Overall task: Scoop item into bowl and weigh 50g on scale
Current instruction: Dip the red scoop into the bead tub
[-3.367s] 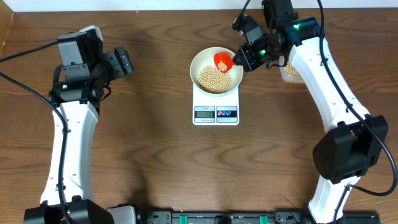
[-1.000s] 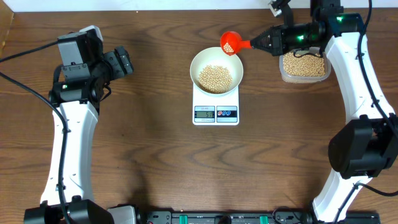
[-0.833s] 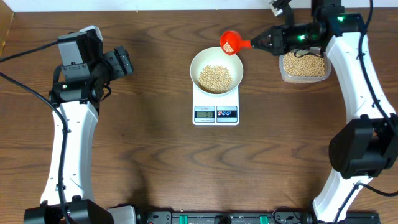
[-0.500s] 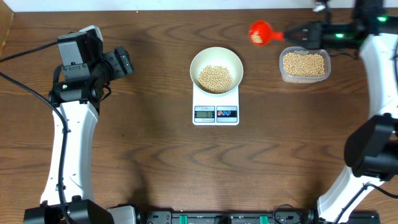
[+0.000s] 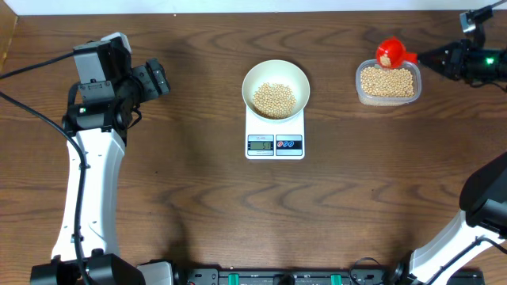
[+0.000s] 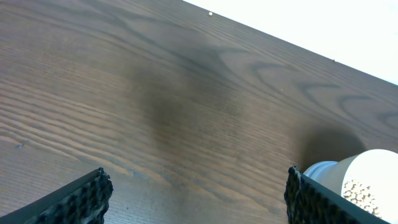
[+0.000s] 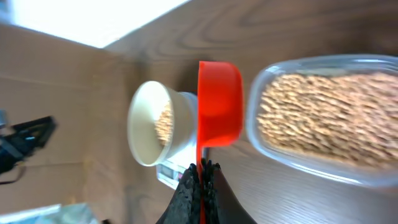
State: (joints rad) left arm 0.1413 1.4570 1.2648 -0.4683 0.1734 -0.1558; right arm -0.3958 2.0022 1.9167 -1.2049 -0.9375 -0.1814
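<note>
Left gripper (image 5: 161,79) stood open, idle, well apart from the rest. Beans (image 5: 273,99) lay in the bowl (image 5: 248,75) on the scale (image 5: 275,145). Right gripper (image 5: 432,57) clenched the red scoop (image 5: 388,53) at the tub (image 5: 387,102) rim; judged a refill step, calling next for a dip.

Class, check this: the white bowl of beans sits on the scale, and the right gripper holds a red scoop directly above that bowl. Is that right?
No. The bowl of beans sits on the scale and the right gripper holds the red scoop, but the overhead view shows the scoop at the rim of the clear tub, not above the bowl.
</note>
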